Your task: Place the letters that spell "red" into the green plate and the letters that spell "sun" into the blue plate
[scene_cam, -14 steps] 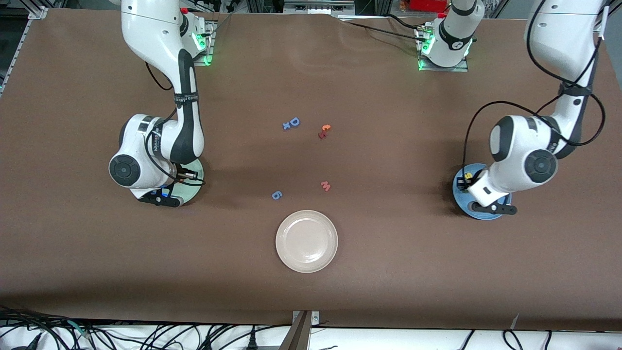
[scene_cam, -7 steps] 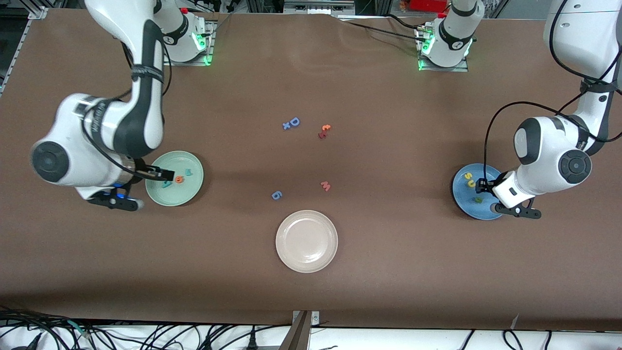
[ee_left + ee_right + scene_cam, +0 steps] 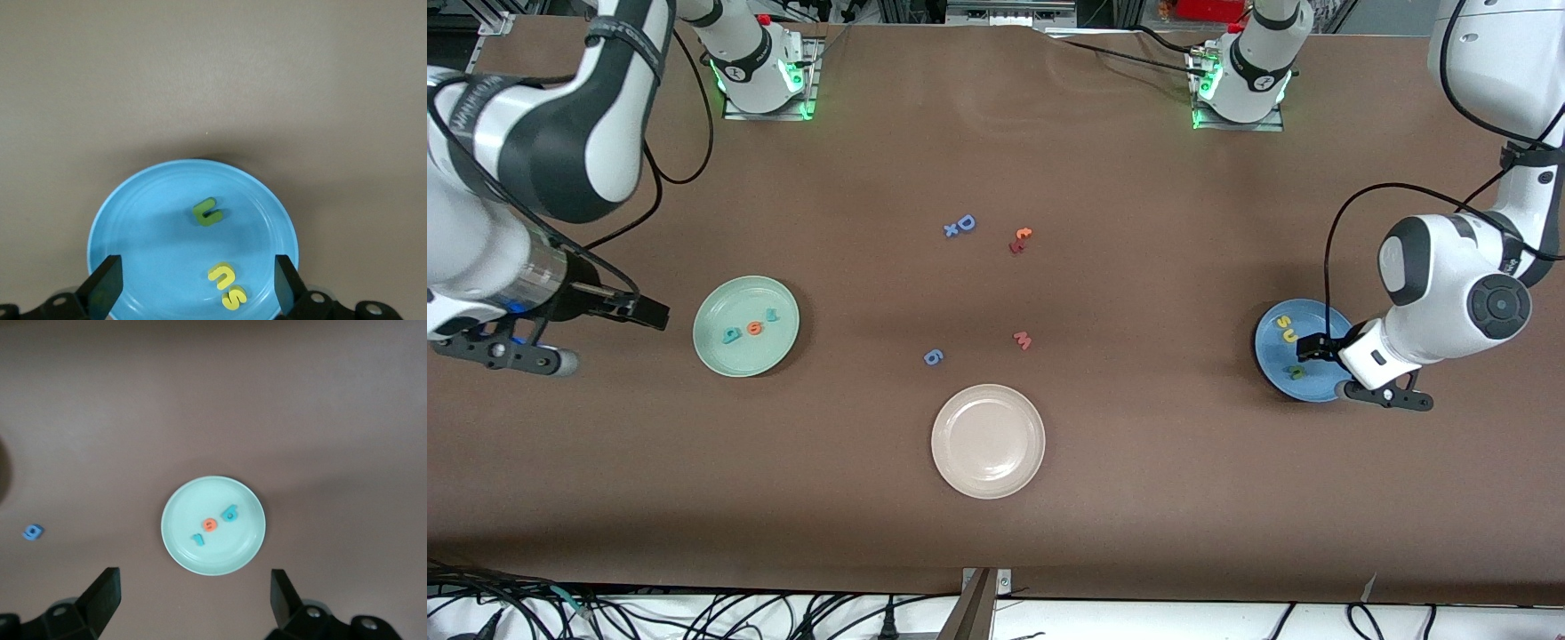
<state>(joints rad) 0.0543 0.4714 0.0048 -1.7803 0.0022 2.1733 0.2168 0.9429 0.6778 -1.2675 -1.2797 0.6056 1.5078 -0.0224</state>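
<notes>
Both grippers' jaws now spread, empty, apparently higher off green plate, blue plate.

Mid-table, upper centre of the front view: blue capital "D" touching a small blue "x"; beside them an orange-and-red pair. Lower: blue "6", pink "m", cream-beige plate bottom centre.

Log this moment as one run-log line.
left gripper: open over blue plate | right gripper: open beside green plate | sun, red: plated
</notes>
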